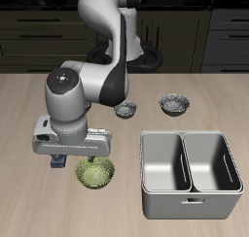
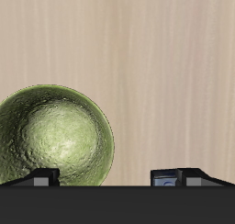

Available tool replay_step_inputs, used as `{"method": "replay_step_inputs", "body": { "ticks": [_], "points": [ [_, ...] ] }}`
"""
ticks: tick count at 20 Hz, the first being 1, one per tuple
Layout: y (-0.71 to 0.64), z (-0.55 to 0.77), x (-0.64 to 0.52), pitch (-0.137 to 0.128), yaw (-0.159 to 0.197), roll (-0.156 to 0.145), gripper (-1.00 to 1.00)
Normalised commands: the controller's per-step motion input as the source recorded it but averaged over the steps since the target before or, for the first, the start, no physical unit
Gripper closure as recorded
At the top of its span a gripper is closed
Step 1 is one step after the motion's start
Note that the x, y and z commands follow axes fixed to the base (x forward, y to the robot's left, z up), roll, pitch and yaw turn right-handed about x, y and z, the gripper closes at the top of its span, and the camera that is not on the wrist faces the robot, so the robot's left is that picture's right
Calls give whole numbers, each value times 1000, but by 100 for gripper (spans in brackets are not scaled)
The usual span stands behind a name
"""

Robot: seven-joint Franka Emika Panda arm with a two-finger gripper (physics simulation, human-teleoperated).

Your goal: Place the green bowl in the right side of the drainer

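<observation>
The green bowl [image 1: 96, 172] sits upright on the wooden table near the front edge, apart from the drainer [image 1: 191, 193]. It fills much of the wrist view [image 2: 53, 138], mottled and glassy. My gripper [image 1: 78, 160] hangs just above the bowl's edge on the side away from the drainer. It is open and empty. In the wrist view my gripper [image 2: 108, 178] has its fingertips [image 2: 40, 178] wide apart: one is over the bowl, the other over a small blue box. The drainer is a grey two-compartment tub, and both compartments are empty.
Two small grey patterned bowls [image 1: 125, 110] [image 1: 174, 104] stand farther back on the table, behind the drainer. The robot's arm rises behind the gripper. Dark cabinets line the back.
</observation>
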Motion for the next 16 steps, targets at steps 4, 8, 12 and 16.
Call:
{"method": "replay_step_inputs", "body": {
  "ticks": [4,8,12,16],
  "points": [
    [41,-323,8,42,23,0,-100],
    [23,-304,14,45,7,-1,-100],
    [0,-360,29,78,12,43,-100],
    [-110,-75,-9,4,8,-15,100]
  ]
}}
